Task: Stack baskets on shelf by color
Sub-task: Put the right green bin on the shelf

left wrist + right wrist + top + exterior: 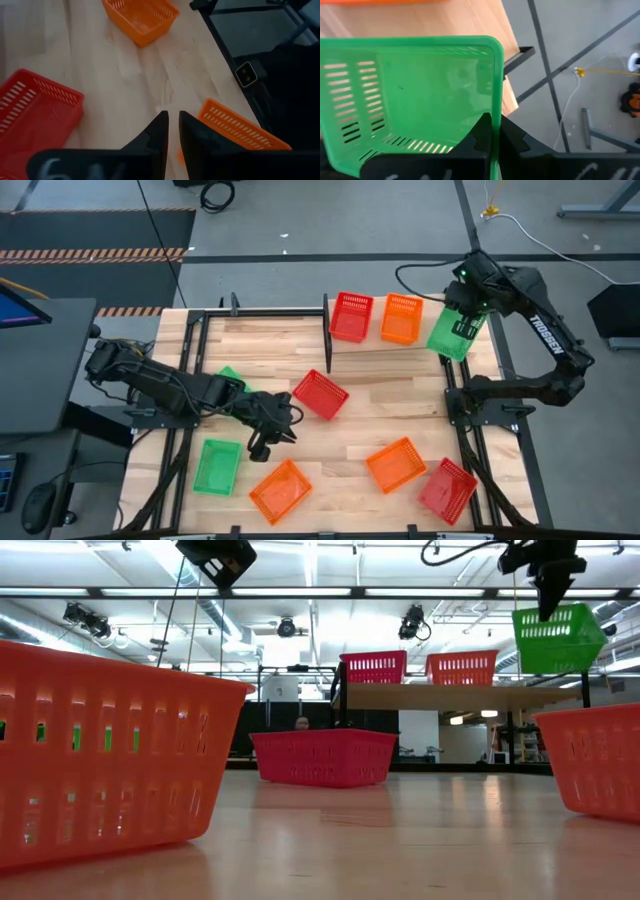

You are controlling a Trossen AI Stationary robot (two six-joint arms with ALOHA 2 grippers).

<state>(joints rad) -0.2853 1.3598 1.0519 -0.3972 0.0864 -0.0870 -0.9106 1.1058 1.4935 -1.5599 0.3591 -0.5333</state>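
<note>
Two baskets, red point(351, 316) and orange point(401, 318), sit on the shelf point(300, 340); right gripper point(462, 308) pinches a green basket's point(452, 333) wall, carrying it above the free end; left gripper point(268, 442), fingers nearly together and apparently empty, hovers mid-table.

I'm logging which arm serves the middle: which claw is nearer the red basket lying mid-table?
Left. The left claw hovers just beside the red basket; the right claw holds a green basket by the shelf.

I see a green basket point(455, 332) hanging tilted from my right gripper point(468, 308), clamped by its rim, just beside the orange basket point(401, 318) and red basket point(351, 316) on the shelf point(300, 335).
</note>
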